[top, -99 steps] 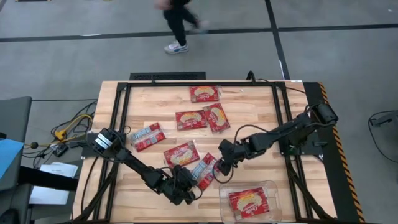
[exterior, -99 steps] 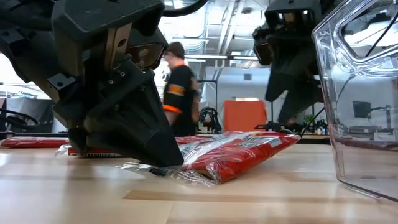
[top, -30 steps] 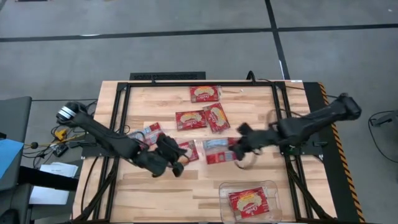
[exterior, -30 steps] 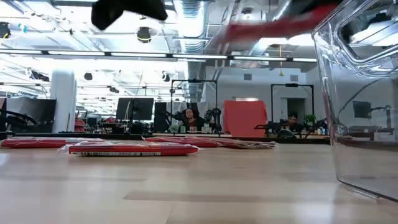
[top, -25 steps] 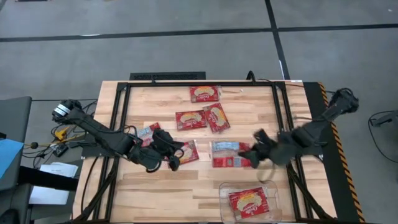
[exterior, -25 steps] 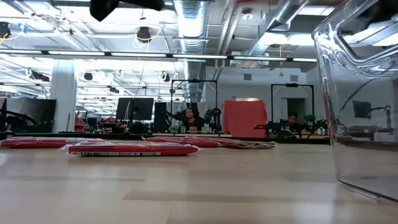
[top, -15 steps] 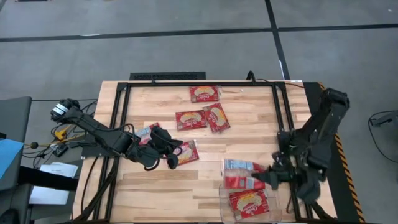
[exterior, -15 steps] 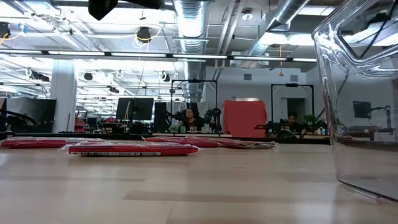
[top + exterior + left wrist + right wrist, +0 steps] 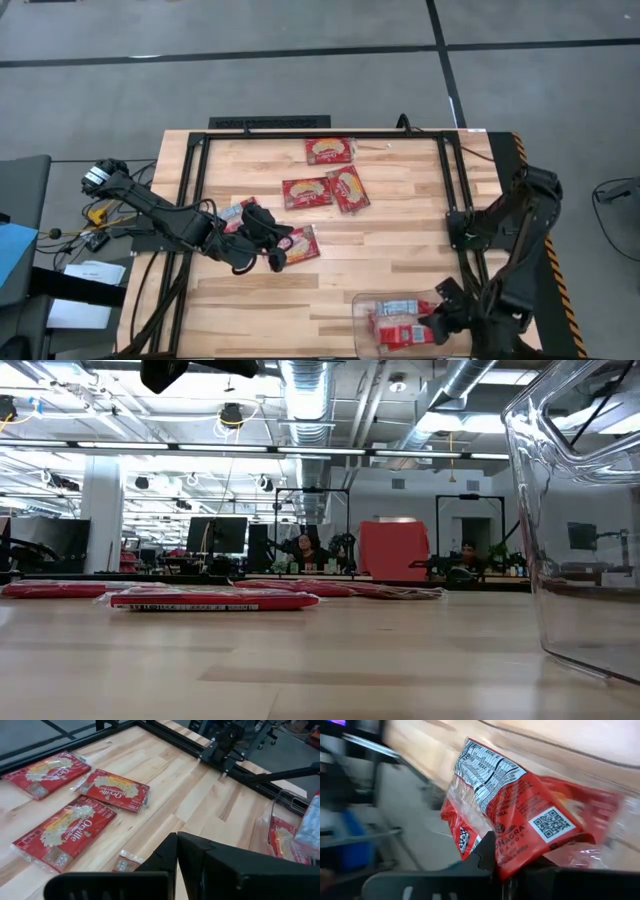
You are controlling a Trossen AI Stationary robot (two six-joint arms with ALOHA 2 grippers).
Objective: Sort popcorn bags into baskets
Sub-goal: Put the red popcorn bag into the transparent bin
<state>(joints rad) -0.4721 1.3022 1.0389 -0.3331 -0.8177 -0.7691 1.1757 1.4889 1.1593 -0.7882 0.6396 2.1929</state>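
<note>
Several red popcorn bags lie flat on the wooden table: one at the far middle [image 9: 329,150], two side by side [image 9: 306,192] [image 9: 348,188], one at centre left [image 9: 300,243]. The clear basket [image 9: 357,300] stands at the near right edge with a bag [image 9: 400,332] lying in it. My right gripper [image 9: 432,326] is over the basket, shut on another bag [image 9: 393,308]. My left gripper [image 9: 275,258] hangs shut above the centre-left bag, well off the table, touching nothing. In the low view the basket's wall [image 9: 580,510] fills the right side. My right gripper pinches one end of the bag [image 9: 492,851] between its two fingers, at a corner of its printed back. The fingers come from the table's right side. The bag reaches out from the fingers over the basket and the bag in it; whether it touches that bag I cannot tell.
A further bag [image 9: 238,212] is partly hidden under my left arm. The left wrist view shows four bags [image 9: 65,832] [image 9: 115,790] [image 9: 47,767] on the wood. A black frame [image 9: 330,133] borders the table. Bare wood lies between the bags and the basket.
My right gripper has carried its bag from the table's middle toward the near right edge and up over the basket; the bag stays in its hold. My left gripper has risen well up and moved toward the far side.
</note>
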